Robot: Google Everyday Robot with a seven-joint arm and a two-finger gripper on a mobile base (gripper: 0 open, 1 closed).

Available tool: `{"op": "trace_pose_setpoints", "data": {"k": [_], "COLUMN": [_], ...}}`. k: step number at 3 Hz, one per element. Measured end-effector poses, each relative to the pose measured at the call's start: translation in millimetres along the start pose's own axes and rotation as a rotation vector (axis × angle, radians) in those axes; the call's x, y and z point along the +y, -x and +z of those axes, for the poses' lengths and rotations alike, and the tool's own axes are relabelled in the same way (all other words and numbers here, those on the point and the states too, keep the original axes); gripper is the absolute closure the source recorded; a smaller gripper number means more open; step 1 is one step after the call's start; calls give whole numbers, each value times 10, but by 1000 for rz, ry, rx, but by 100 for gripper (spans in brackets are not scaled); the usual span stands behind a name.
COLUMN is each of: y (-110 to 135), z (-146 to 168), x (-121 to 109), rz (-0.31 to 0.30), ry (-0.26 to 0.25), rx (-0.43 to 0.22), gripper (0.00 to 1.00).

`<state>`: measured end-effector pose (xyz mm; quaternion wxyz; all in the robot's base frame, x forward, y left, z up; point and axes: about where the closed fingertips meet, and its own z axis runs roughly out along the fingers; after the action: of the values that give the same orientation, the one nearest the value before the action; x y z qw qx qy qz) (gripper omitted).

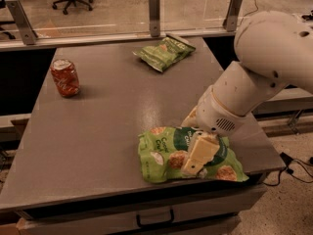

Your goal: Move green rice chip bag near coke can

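Observation:
The green rice chip bag [166, 158] lies flat near the table's front right corner, bright green with a dark circle and pictured round chips. My gripper [195, 161] comes down from the white arm on the right and rests over the middle of the bag, covering part of its label. One cream finger [199, 153] shows on top of the bag. The coke can [64, 77], red with a silver top, stands upright at the left side of the table, far from the bag.
A smaller, duller green chip bag [165, 52] lies at the back of the grey table [112, 116]. A glass barrier with metal posts [154, 7] runs behind the table. A drawer handle [155, 221] sits under the front edge.

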<state>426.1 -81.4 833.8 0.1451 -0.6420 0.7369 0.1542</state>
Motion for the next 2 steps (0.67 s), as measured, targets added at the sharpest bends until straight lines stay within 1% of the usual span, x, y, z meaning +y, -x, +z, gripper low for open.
{"op": "trace_pose_setpoints", "data": {"k": [1,2], "y": [9,3], "z": [-53,-251], "x": [-36,-101], "rz": [4,5], "ry": [-19,-65], "rx": [-14,-39], "gripper": [60,83]}}
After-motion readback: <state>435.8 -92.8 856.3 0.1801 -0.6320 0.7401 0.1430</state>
